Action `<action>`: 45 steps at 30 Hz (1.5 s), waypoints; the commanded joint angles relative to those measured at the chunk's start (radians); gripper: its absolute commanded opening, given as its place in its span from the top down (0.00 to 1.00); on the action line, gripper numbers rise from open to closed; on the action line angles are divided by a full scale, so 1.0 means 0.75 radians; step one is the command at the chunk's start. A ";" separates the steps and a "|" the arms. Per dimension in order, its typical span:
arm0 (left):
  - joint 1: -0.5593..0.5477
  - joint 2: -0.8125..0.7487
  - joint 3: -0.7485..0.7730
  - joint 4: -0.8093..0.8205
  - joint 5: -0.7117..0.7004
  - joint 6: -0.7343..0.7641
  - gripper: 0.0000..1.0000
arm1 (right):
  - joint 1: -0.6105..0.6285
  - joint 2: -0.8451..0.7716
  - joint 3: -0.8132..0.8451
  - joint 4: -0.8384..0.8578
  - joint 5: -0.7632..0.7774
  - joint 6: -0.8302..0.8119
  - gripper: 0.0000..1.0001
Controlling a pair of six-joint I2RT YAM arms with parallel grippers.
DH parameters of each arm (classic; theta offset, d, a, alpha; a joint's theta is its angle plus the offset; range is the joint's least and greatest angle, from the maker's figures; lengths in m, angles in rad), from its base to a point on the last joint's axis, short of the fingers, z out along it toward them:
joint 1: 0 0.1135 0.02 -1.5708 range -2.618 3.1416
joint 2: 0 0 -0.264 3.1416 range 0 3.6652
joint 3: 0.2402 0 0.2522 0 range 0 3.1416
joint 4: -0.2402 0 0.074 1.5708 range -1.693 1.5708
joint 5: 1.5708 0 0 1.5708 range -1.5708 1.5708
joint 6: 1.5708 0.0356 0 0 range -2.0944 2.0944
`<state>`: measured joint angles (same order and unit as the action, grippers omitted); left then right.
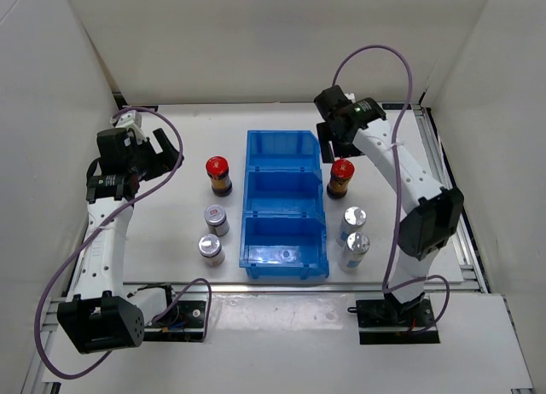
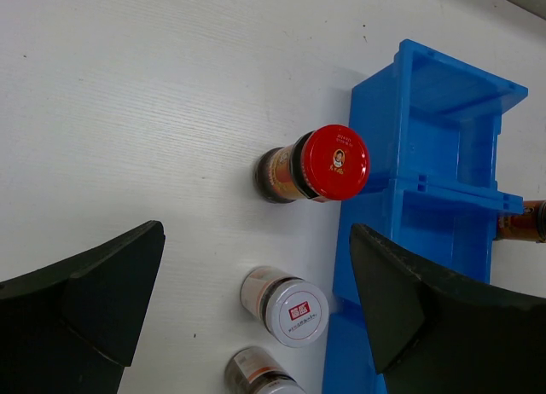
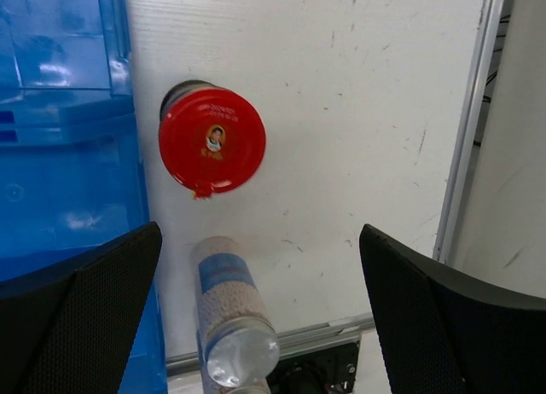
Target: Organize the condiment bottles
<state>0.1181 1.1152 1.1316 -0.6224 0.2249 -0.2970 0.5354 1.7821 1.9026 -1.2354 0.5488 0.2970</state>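
Note:
Six condiment bottles stand on the white table around a blue three-compartment bin (image 1: 286,240). Left of the bin are a dark red-capped bottle (image 1: 218,174) (image 2: 328,164) and two short silver-lidded bottles (image 1: 216,219) (image 1: 211,249), the nearer-to-camera one in the left wrist view (image 2: 294,307). Right of the bin are a second red-capped bottle (image 1: 340,178) (image 3: 212,140) and two taller pale silver-capped bottles (image 1: 353,224) (image 1: 353,251) (image 3: 230,317). My left gripper (image 1: 165,159) (image 2: 256,240) hangs open and empty left of the left bottles. My right gripper (image 1: 329,147) (image 3: 260,240) is open and empty, above and behind the right red-capped bottle.
The bin (image 2: 435,155) (image 3: 60,155) has all three compartments bare. An aluminium rail (image 1: 444,181) (image 3: 465,155) runs along the table's right edge. White walls enclose the back and sides. Cables loop from both arms.

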 commanded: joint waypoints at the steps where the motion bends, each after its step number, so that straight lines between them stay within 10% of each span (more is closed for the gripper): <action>1: 0.004 -0.033 -0.012 -0.005 0.019 -0.001 0.00 | -0.008 0.055 0.104 -0.007 -0.009 0.011 0.00; 23: 0.004 0.006 -0.012 -0.005 0.044 -0.001 0.00 | -0.192 0.056 -0.344 0.494 -0.374 0.011 0.06; 35: 0.004 0.031 -0.012 -0.005 0.044 -0.001 0.00 | -0.219 0.052 -0.399 0.557 -0.458 0.011 0.41; 45: 0.004 0.031 -0.012 -0.005 0.044 -0.001 0.00 | -0.186 -0.163 -0.218 0.433 -0.216 0.023 0.93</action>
<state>0.1181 1.1427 1.1259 -0.6250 0.2443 -0.2970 0.3809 1.7794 1.6260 -0.8967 0.3012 0.3073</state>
